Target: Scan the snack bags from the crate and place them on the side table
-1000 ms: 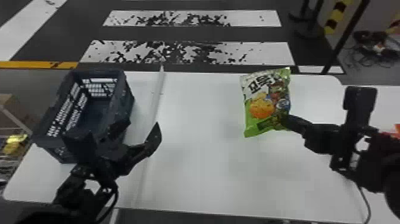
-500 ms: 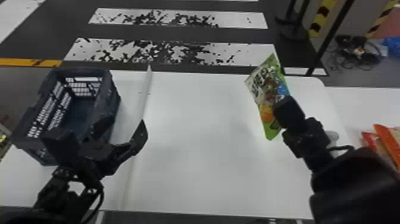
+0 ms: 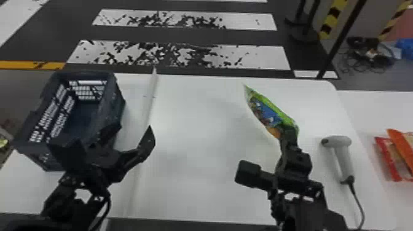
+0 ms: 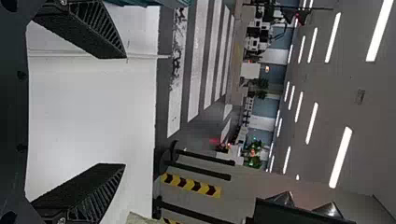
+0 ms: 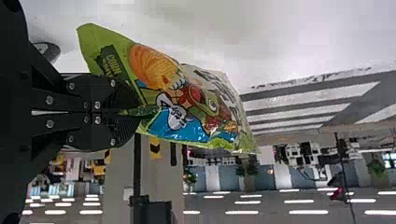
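My right gripper [image 3: 289,132] is over the right part of the white table, shut on the near edge of a green snack bag [image 3: 268,112]. In the right wrist view the fingers of the gripper [image 5: 135,112] pinch the snack bag [image 5: 187,102] at its side, its printed face turned to the camera. My left gripper [image 3: 118,144] stands open beside the dark blue crate [image 3: 118,107]; in the left wrist view nothing is between the fingers of the gripper [image 4: 123,112]. The grey scanner [image 3: 343,156] lies on the table, right of my right gripper.
The side table [image 3: 368,107] adjoins on the right, with red and orange bags [image 3: 402,150] on it. A pale strip [image 3: 147,107] runs along the white table beside the crate. The scanner's cable [image 3: 360,199] trails toward the front edge.
My right arm has swung round with the bag, which has turned from face-on to nearly edge-on. The scanner has come into full sight. The head view has shifted; the left gripper keeps its pose.
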You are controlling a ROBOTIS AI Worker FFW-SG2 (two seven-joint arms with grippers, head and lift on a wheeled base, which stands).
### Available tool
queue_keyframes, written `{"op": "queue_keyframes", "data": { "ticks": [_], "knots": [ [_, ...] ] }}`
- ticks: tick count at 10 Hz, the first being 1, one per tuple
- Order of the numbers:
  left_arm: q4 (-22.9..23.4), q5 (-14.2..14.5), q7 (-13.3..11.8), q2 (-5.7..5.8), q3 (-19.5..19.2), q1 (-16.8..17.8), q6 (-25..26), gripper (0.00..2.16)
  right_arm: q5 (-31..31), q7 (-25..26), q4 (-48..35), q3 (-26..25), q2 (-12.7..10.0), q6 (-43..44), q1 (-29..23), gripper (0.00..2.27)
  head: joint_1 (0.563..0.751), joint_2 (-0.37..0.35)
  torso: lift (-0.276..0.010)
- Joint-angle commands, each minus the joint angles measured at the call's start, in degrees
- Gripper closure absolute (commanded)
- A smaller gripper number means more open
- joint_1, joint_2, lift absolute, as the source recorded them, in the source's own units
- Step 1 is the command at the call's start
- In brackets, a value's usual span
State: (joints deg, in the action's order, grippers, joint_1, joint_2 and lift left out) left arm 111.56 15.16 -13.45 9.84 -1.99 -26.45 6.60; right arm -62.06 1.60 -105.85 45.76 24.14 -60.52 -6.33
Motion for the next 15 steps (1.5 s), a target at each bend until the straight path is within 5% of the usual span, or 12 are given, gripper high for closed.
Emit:
{"op": "queue_keyframes", "data": {
  "ticks": [1,2,3,4,5,6,11,13,15],
  "knots": [
    [-0.2,0.3,-0.1,0.00,0.1,0.0,-0.3,0.04,-5.6,-1.2,6.3,5.5,0.0,-2.9,1.6,2.26,0.695,0.007,-0.081],
    [-0.4,0.4,0.0,0.00,0.2,0.0,-0.3,0.04,-6.1,-2.8,7.6,7.1,-0.1,-4.0,1.9,2.26,0.695,0.011,-0.081],
    [-0.6,0.3,-0.1,0.00,0.2,0.0,-0.7,0.04,-6.1,-6.2,7.2,8.1,0.1,-3.8,1.6,2.01,0.695,0.012,-0.081],
    [-0.6,0.4,-0.1,0.00,0.2,0.0,-0.7,0.04,-4.7,-10.0,5.3,8.2,0.4,-3.4,0.8,1.46,0.695,0.018,-0.081],
    [-0.6,0.3,-0.2,0.00,0.3,0.0,-0.8,0.04,-1.0,-12.9,1.9,7.7,1.1,-3.6,0.2,0.48,0.695,0.022,-0.081],
    [-0.6,0.3,-0.2,0.00,0.2,-0.1,-0.8,0.04,3.3,-14.5,-2.2,6.1,1.5,-3.6,-0.6,0.00,0.695,0.034,-0.081],
    [-0.6,0.4,-0.4,0.00,0.3,-0.7,-1.4,0.04,38.4,-21.3,-18.7,-17.0,1.4,3.4,-6.4,0.05,0.695,0.074,-0.081],
    [-0.6,0.4,-0.4,0.09,0.2,-1.0,-1.7,0.04,50.6,-21.3,-19.7,-26.3,-0.4,8.9,-7.9,0.10,0.695,0.088,-0.081],
    [-0.6,0.5,-0.4,0.00,0.3,-1.1,-1.7,0.04,60.8,-20.1,-19.2,-34.3,-2.7,13.8,-8.9,0.38,0.695,0.090,-0.081]
  ]
}}
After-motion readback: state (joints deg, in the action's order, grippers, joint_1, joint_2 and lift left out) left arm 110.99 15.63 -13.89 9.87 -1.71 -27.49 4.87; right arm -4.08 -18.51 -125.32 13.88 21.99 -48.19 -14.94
